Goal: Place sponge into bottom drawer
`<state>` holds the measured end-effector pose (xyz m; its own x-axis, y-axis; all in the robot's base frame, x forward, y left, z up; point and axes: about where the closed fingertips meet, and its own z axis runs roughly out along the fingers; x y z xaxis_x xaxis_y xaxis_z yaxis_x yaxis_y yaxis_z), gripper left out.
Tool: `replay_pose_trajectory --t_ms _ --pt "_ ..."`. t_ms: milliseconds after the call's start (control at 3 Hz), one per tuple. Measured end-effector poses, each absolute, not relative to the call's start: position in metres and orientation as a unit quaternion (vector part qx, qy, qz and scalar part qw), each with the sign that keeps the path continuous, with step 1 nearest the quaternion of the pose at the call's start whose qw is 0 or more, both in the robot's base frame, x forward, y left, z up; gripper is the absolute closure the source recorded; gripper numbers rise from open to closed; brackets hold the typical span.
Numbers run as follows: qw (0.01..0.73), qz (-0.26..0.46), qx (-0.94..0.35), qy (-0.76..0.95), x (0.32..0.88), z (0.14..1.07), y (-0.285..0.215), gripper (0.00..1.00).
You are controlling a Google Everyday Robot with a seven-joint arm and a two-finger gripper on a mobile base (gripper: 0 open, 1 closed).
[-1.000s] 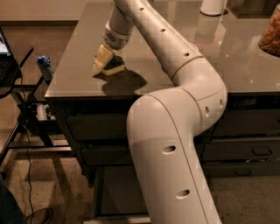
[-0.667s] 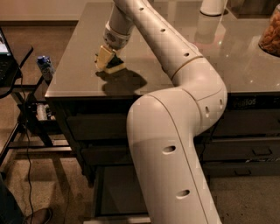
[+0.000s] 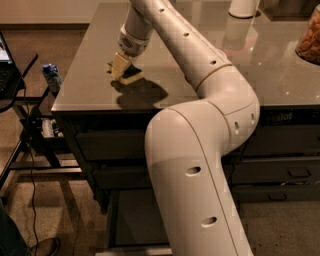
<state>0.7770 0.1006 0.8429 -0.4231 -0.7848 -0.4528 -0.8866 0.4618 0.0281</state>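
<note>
count: one sponge (image 3: 132,76), one gripper (image 3: 121,66), one white arm (image 3: 200,150), one cabinet (image 3: 85,135) under a grey countertop (image 3: 85,87).
gripper: it is hanging over the front left part of the countertop, tips pointing down, and is clamping the sponge between its pale fingers (image 3: 119,64).
sponge: green and yellow, it is sitting in the gripper's hold right at the surface, close to the front left corner, with green showing on both sides of the near finger. whether it is touching the top or riding just above it, i cannot tell; a dark shadow is lying on the surface just in front of it.
drawers, left column: three in all. the two upper drawers (image 3: 112,146) are sitting closed, and the bottom drawer (image 3: 132,222) is standing pulled out near the floor.
bottom drawer, contents: the part showing beside the arm is giving only a dark flat floor and a pale front rim; the arm is covering its right side.
drawers, right column: several closed fronts (image 3: 292,172) are showing past the arm.
on the countertop, far side: one white cylinder (image 3: 243,7) and one clear container (image 3: 310,37) holding something orange-brown, both well apart from the sponge.
left of the cabinet: one small blue and white can (image 3: 51,76) is resting on a dark stand.
</note>
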Motion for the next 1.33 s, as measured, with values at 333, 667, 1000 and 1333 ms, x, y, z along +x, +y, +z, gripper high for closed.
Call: replay_pose_trajectory --t_ms 333,667,1000,1333 --pt "0.192 0.133 -0.502 0.833 0.777 0.841 0.102 1.0" --pt "0.193 0.134 -0.504 0.831 0.772 0.842 0.102 1.0" --pt "0.199 0.14 -0.511 0.824 0.758 0.845 0.102 1.0" --pt "0.2 0.145 -0.519 0.818 0.739 0.848 0.104 1.0"
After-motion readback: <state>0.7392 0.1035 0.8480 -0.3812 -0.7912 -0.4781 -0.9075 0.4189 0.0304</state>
